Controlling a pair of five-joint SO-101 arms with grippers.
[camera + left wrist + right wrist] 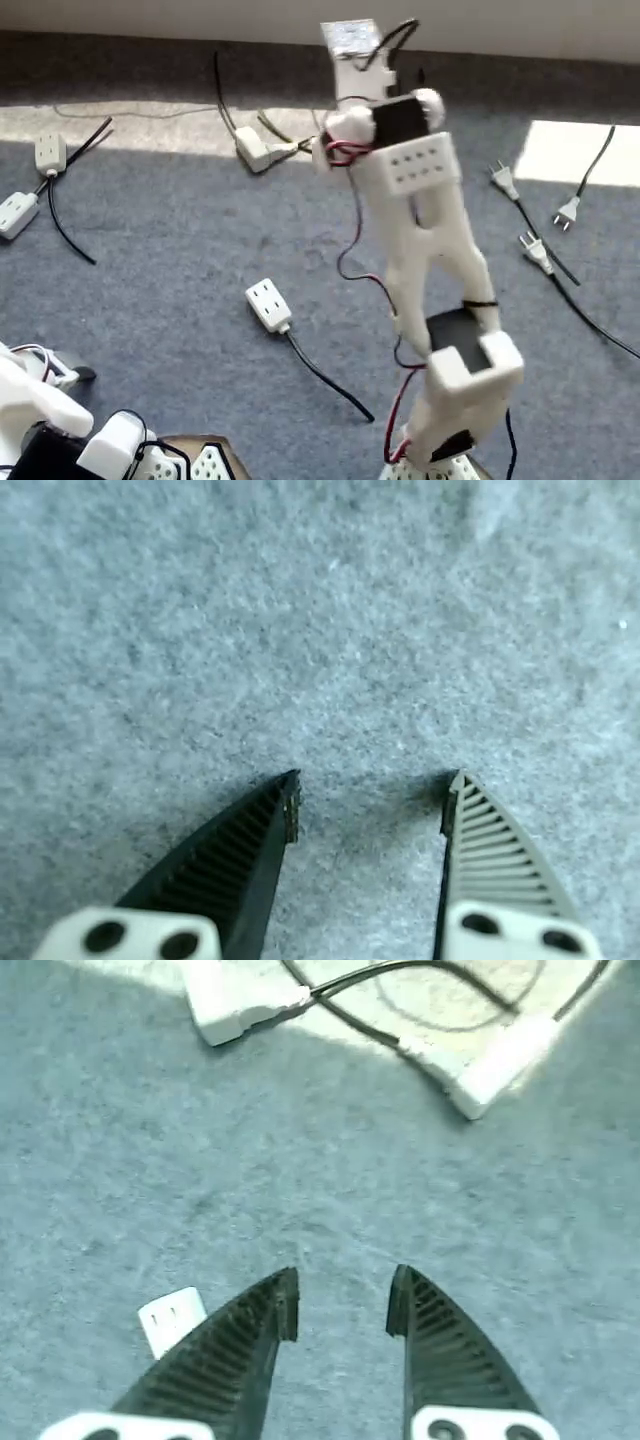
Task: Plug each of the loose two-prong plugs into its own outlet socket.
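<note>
Three loose two-prong plugs (505, 180), (567, 213), (535, 250) lie on the grey carpet at the right, each on a black cable. A white outlet socket (268, 304) sits mid-carpet, and another socket (252, 150) lies at the edge of the sunlit strip. My right gripper (343, 1305) is open well above bare carpet, holding nothing. A small socket (170, 1320) lies beside one finger, and two more sockets (240, 1000), (490, 1070) lie farther off. My left gripper (370, 800) is open over bare carpet, also holding nothing.
Two further white sockets (50, 152), (15, 212) with black cables lie at the far left. The right arm (430, 230) rises tall over the middle of the carpet and hides the ground beneath it. The left arm (60, 430) is folded at the near left corner.
</note>
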